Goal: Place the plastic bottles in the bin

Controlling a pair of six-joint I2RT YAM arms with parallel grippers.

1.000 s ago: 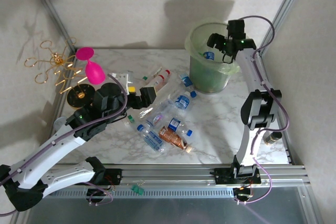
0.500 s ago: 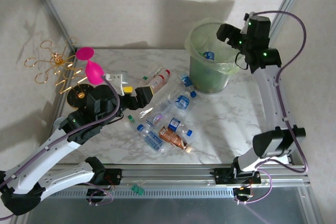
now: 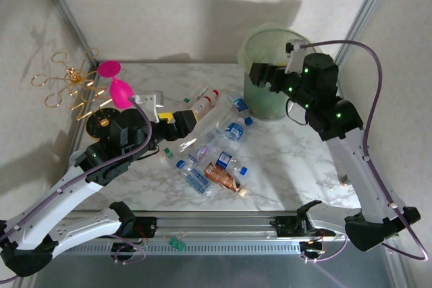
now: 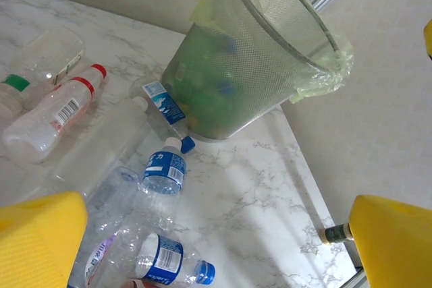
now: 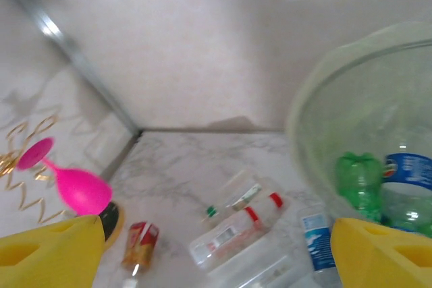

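Note:
Several plastic bottles [image 3: 209,150] lie in a loose pile mid-table: a red-capped clear one [image 3: 202,103], a blue-labelled one [image 3: 234,128] and a copper-brown one [image 3: 225,178]. The pale-green bin [image 3: 259,101] stands at the back right. My left gripper [image 3: 177,123] hovers open over the pile's left side; its yellow pads [image 4: 40,241] stand far apart over blue-labelled bottles [image 4: 164,170], facing the bin [image 4: 256,52]. My right gripper [image 3: 260,75] hangs open in front of the bin's left side, nothing between its pads [image 5: 385,254]. Inside the bin [image 5: 317,119] lie a green bottle [image 5: 358,177] and a blue-labelled one [image 5: 408,170].
A pink goblet [image 3: 118,89] and a gold wire stand [image 3: 67,85] sit at the back left beside a black round base [image 3: 101,125]. A small dark bottle [image 4: 334,234] stands near the table's right edge. Metal frame posts rise at both back corners.
My right arm has swung up from the bin to its front left, its jaws narrowing a little. The left arm has hardly moved.

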